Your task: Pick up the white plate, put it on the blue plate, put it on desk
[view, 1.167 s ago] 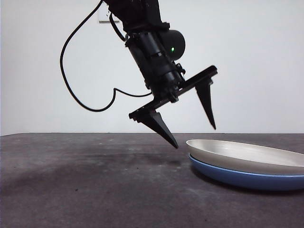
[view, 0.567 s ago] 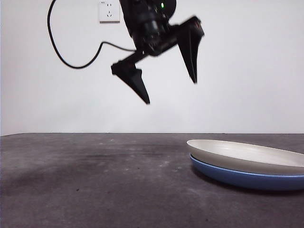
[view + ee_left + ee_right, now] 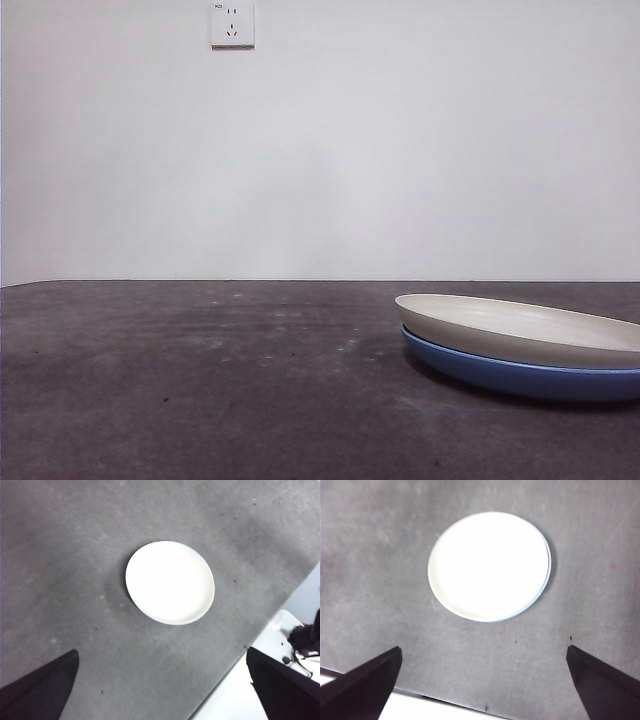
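The white plate lies nested on the blue plate at the right of the desk. In the left wrist view the white plate shows from high above, with only a thin blue edge around it. The right wrist view shows the white plate and a thin blue rim the same way. My left gripper is open and empty, high above the desk. My right gripper is open and empty, also high above. Neither gripper shows in the front view.
A wall socket sits on the white wall behind. The desk's edge runs near the plates in the left wrist view, with white gear beyond it. The desk's edge also shows in the right wrist view.
An open, empty gripper that hung just left of the stacked plates has risen and left the front view. The plates have not moved.
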You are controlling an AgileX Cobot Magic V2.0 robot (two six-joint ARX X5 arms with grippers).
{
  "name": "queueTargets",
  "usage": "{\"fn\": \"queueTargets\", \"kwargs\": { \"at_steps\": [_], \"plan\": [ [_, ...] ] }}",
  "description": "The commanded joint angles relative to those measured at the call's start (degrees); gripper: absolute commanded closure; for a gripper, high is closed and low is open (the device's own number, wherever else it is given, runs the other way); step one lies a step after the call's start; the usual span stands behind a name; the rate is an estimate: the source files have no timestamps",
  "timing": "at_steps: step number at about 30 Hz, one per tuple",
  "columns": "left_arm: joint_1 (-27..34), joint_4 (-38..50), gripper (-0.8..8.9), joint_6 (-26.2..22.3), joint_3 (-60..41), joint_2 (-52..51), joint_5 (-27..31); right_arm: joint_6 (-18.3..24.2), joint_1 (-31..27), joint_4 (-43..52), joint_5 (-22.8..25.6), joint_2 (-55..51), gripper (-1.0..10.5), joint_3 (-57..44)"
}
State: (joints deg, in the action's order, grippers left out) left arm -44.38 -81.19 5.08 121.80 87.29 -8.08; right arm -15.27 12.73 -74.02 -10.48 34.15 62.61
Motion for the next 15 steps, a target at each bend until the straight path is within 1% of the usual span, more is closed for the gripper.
{"fn": "queueTargets", "kwargs": {
  "at_steps": [1, 4, 6, 12, 15],
  "plan": [
    [-1.49, -2.36, 1.58, 1.66, -4.00, -6.84, 3.43, 0.09, 0.22, 0.48, -0.37, 2.78, 3.9, 0.00],
    [-1.70, -2.21, 1.58, 4.15, -13.38, -17.03, 9.64, 0.79, 0.22, 2.71, -1.53, 5.01, 3.9, -2.43],
    [-1.70, -1.14, 1.58, 5.77, -18.05, -21.70, 11.37, 0.79, 0.22, 4.28, -1.55, 5.62, 3.9, -3.56],
    [-1.70, 7.76, 1.58, 9.84, -31.69, -35.01, 11.52, 0.94, 0.22, 7.04, -1.51, 8.09, 3.9, -6.80],
    [-1.70, 9.25, 1.58, 10.97, -36.46, -40.02, 11.56, 0.94, 0.20, 9.53, -1.53, 9.53, 3.9, -8.63]
  ]
}}
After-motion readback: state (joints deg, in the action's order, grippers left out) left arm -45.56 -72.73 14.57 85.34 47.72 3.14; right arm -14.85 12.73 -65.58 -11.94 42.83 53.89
